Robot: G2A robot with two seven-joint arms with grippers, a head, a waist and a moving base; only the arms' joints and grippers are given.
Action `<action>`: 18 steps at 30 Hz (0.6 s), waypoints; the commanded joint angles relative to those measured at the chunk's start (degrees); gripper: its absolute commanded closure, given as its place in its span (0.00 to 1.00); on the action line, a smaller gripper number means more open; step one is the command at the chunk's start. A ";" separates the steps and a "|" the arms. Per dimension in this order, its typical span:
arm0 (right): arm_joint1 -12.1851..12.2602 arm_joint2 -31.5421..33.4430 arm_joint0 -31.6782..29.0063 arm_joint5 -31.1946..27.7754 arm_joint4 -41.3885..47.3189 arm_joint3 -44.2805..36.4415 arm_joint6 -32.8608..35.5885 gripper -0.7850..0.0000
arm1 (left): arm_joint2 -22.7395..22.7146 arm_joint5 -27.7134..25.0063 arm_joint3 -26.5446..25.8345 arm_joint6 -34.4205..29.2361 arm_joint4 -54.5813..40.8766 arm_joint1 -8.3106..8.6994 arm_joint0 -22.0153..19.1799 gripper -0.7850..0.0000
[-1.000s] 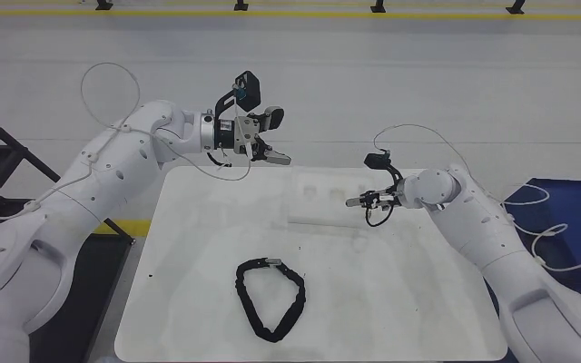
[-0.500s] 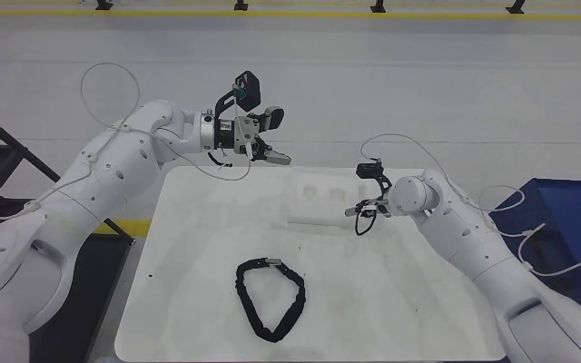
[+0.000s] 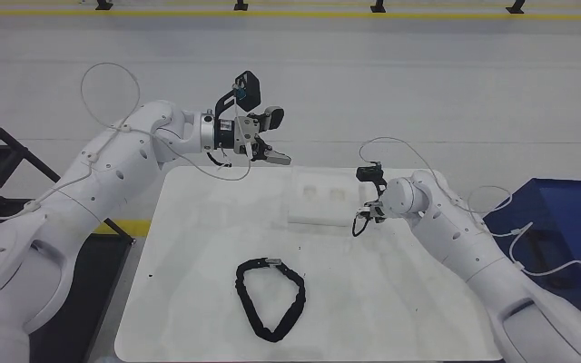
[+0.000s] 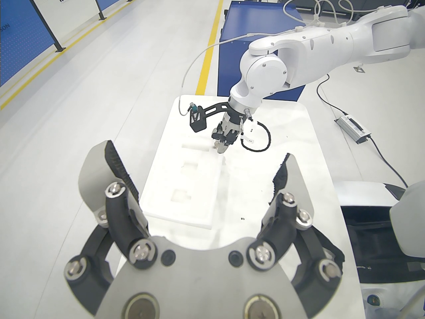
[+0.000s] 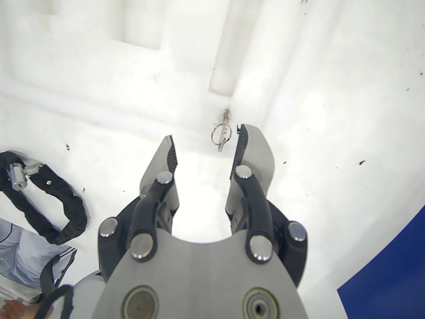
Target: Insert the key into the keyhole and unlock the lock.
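R gripper (image 5: 206,133) has swung in over last sec to foam tray (image 5: 186,67) edge, jaws apart w/ key (image 5: 221,135) between tips, so grasp prob next; L gripper (image 4: 197,151) open, unmoved.

We see a white foam block (image 3: 322,207) with square pockets on the far part of the white table (image 3: 408,299); a blue cabinet (image 4: 262,18) stands off its right side.

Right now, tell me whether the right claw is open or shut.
Open. The right claw has its fingers apart; the key sits ungripped near their tips.
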 commanded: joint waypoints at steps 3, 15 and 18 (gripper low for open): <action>-0.52 0.25 0.06 0.12 0.38 1.73 -0.18 0.65 | 0.00 0.00 0.00 -0.01 -0.02 0.00 0.00 0.00; -3.00 -0.07 1.21 -1.00 2.24 7.82 -1.82 0.80 | 0.00 0.00 0.00 -0.01 -0.02 0.00 0.00 0.00; -3.69 -0.27 1.59 -0.67 2.39 9.50 -2.32 0.83 | 0.00 0.00 0.00 -0.01 -0.02 0.00 0.00 0.00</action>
